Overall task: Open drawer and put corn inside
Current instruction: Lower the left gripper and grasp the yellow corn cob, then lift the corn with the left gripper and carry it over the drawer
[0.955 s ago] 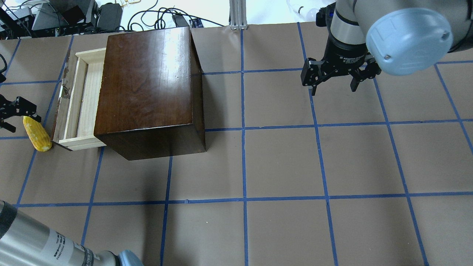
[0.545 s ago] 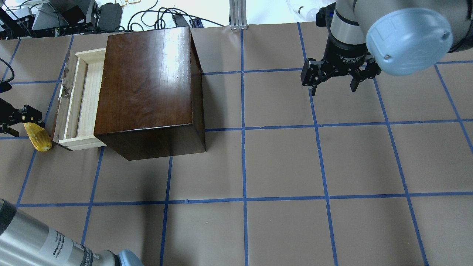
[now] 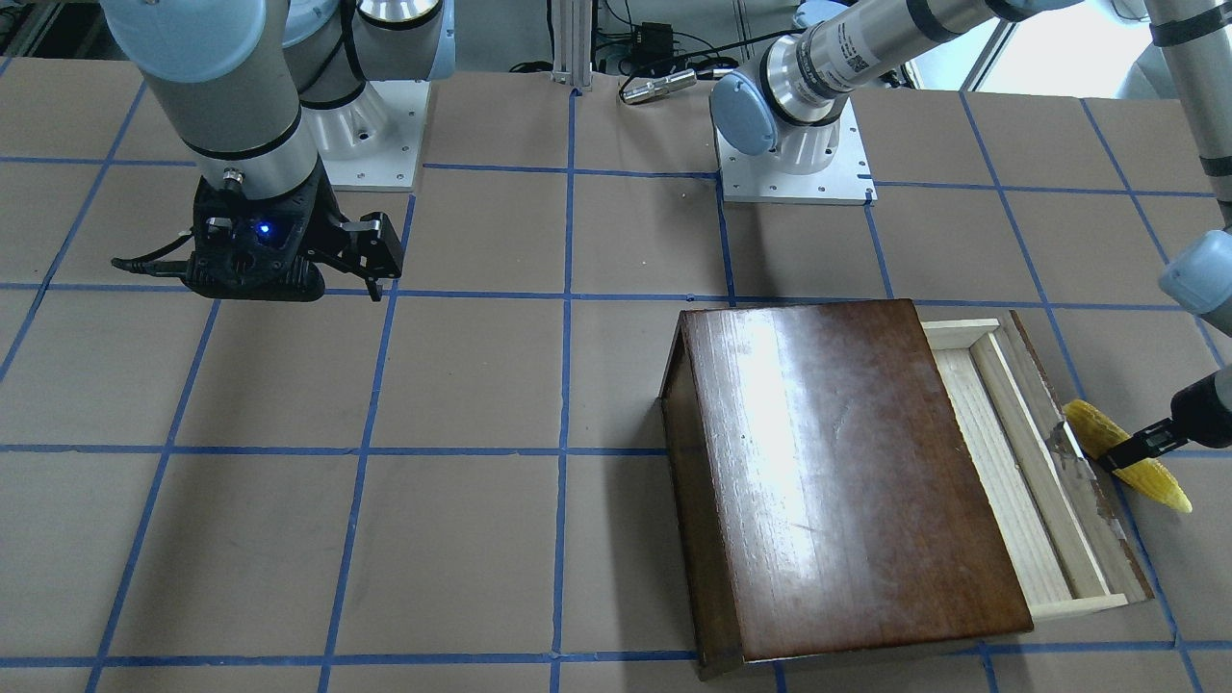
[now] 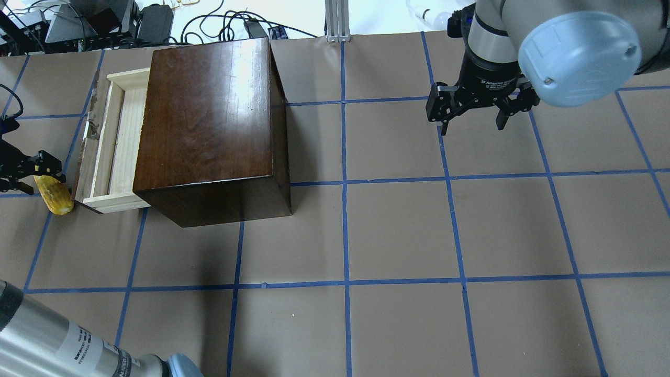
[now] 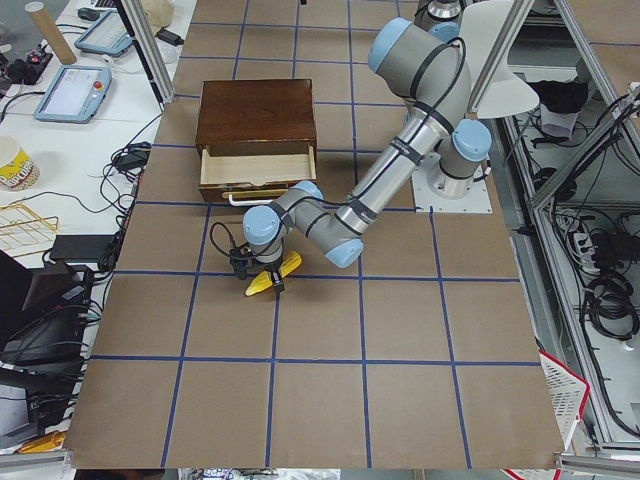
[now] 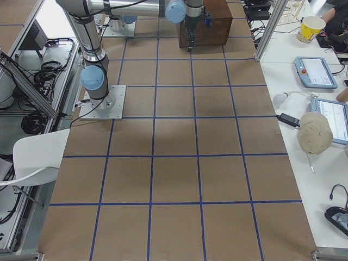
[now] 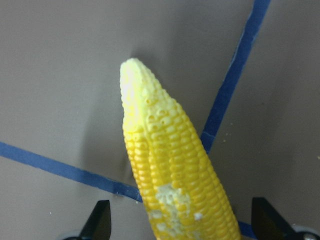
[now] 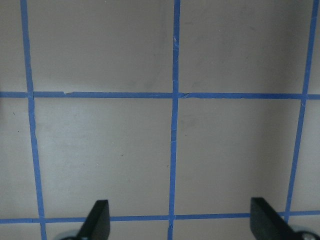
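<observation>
On blue-gridded brown table (image 4: 398,230), corn (image 4: 55,195)

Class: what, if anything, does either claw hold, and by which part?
Nothing. The left claw straddles the corn, open, not gripping; the right claw hangs open, empty.

Left gripper (image 4: 31,177) cut off by the overhead view's left edge, corn (image 7: 175,170) with its thick end lost below the wrist view's bottom edge, drawer (image 4: 112,141) with its back part hidden inside the cabinet (image 4: 209,115)
</observation>
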{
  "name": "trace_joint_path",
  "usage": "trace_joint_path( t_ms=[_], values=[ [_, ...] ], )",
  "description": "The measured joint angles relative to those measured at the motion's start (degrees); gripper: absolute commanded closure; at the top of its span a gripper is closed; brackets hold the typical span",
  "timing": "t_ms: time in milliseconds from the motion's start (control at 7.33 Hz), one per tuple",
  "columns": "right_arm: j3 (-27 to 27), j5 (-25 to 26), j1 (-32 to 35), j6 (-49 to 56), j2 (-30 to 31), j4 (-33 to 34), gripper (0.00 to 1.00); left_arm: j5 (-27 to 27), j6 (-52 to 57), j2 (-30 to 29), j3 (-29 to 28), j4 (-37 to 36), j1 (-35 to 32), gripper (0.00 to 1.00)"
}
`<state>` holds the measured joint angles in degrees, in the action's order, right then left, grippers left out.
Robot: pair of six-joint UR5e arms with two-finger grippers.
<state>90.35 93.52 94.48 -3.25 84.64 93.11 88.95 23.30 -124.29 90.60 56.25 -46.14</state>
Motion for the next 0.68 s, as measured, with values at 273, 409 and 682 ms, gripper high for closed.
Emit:
trace_joint_path(
  t_ms=[273, 409, 682],
  values=[
    [0.0, 0.0, 0.0, 0.0, 0.0, -0.03, 0.0, -0.06, 0.07, 0.0, -0.05, 0.06, 0.0, 0.88],
    [0.0, 0.0, 0.0, 0.0, 0.0, -0.03, 0.0, -0.16, 0.07, 0.01, -0.14, 0.14, 0.0, 0.93],
    [0.0, 0.0, 0.0, 0.0, 0.0, -0.03, 0.0, -0.02, 0.49, 0.36, -0.28, 0.53, -0.01, 1.0]
  ],
)
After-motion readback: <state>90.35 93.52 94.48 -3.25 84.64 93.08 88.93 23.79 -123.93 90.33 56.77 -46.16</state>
